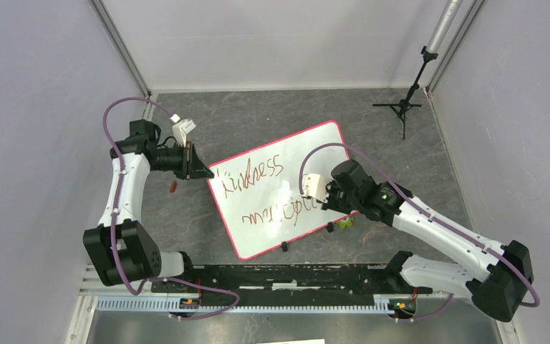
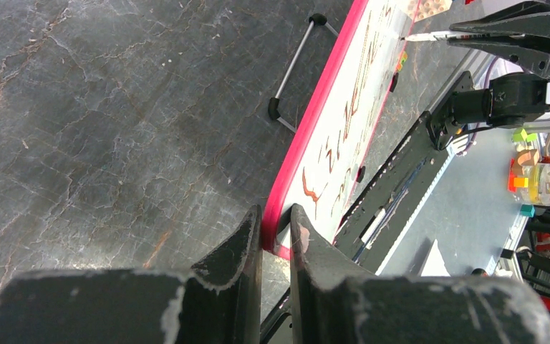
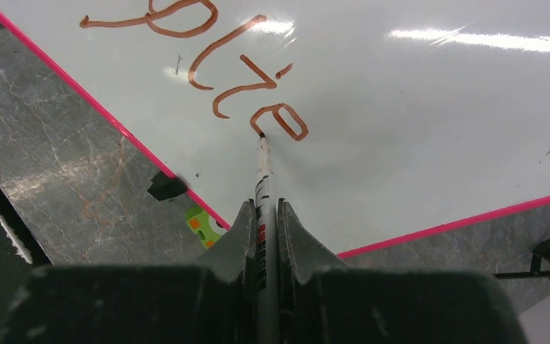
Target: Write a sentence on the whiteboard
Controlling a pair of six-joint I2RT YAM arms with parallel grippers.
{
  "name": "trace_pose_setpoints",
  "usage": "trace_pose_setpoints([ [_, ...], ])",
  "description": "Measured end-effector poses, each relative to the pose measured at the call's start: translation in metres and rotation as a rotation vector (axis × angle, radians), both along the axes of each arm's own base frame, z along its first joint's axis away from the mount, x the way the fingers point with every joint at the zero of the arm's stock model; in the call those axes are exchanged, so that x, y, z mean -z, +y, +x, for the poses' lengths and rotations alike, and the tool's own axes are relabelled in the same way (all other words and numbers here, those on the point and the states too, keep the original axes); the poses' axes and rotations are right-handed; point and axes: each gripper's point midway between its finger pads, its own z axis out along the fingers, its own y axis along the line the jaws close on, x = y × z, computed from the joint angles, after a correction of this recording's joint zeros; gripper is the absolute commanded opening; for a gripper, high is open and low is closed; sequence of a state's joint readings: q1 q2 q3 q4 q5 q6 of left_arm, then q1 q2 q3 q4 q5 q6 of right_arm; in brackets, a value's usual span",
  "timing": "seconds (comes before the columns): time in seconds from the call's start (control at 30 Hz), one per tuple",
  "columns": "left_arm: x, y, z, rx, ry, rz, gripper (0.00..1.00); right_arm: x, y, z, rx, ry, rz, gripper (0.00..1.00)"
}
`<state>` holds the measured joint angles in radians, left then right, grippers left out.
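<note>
The whiteboard (image 1: 308, 147) lies tilted on the dark table, white with a pink border. The sentence (image 1: 252, 175) is in reddish-brown marker: "kindness" on top, and a second line (image 1: 279, 211) ending in a fresh looped "e" (image 3: 279, 120). My left gripper (image 1: 204, 172) is shut on the board's left corner, the pink edge (image 2: 322, 100) pinched between its fingers (image 2: 276, 229). My right gripper (image 3: 263, 208) is shut on a white marker (image 3: 263, 179), whose tip touches the board at that last letter. The left wrist view shows the marker (image 2: 437, 34) at the far end.
Two black clips (image 1: 284, 246) sit on the board's near edge, with a small green object (image 1: 344, 223) beside them. A small brown item (image 1: 174, 186) lies left of the board. A black tripod (image 1: 403, 107) stands at the back right. The black rail (image 1: 293, 276) runs along the near edge.
</note>
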<state>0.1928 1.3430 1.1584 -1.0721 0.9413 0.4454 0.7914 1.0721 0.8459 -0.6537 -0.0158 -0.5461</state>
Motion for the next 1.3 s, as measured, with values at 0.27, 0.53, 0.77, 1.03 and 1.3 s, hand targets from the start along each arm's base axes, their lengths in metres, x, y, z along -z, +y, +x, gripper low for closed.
trace_pose_setpoints([
  [0.27, 0.0, 0.0, 0.0, -0.001, 0.0, 0.002, 0.07, -0.008, -0.012, 0.007, 0.046, -0.043, -0.035, 0.0],
  [0.53, 0.0, 0.0, 0.0, -0.002, 0.001, 0.002, 0.07, -0.026, -0.017, 0.019, 0.093, -0.114, -0.021, 0.0],
  [0.77, 0.0, 0.0, 0.0, -0.005, 0.004, 0.003, 0.07, -0.022, -0.021, 0.027, 0.125, -0.129, -0.051, 0.0],
  [1.03, 0.0, 0.001, 0.0, -0.005, 0.004, 0.004, 0.07, -0.021, -0.017, 0.03, 0.125, -0.131, -0.046, 0.0],
  [1.3, 0.0, 0.001, 0.0, -0.005, 0.004, 0.004, 0.07, -0.02, -0.01, 0.025, 0.088, -0.106, -0.018, 0.0],
])
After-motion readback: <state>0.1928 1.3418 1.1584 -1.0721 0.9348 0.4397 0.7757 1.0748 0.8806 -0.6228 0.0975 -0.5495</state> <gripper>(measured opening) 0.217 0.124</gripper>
